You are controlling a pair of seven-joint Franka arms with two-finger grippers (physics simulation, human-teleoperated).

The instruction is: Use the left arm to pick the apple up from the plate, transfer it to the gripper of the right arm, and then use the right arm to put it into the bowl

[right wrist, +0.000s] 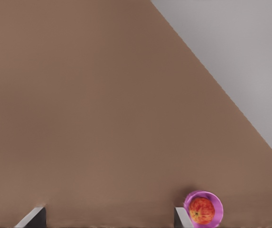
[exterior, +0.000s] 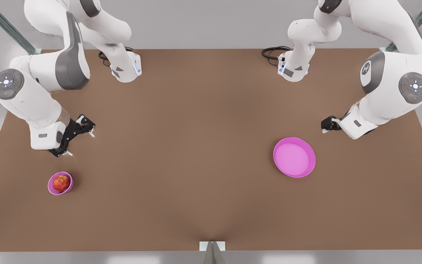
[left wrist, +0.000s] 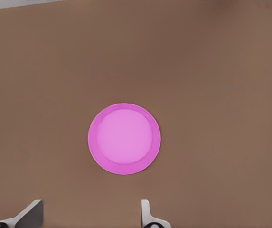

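In the front view the apple (exterior: 61, 182) sits in the bowl (exterior: 51, 186) at lower left, just below the spread right gripper (exterior: 72, 136); the left gripper (exterior: 327, 126) hangs above the plate (exterior: 294, 157); its wrist view shows spread fingers (left wrist: 29, 214); the right's frames the apple (right wrist: 201, 210).

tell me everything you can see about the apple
The apple is small and round, red with yellowish patches and a stem dimple on top. It sits inside the small deep pink bowl, nearly filling it, near the table's front edge on the front view's left. Nothing grips it; the right gripper hovers open, apart from it.
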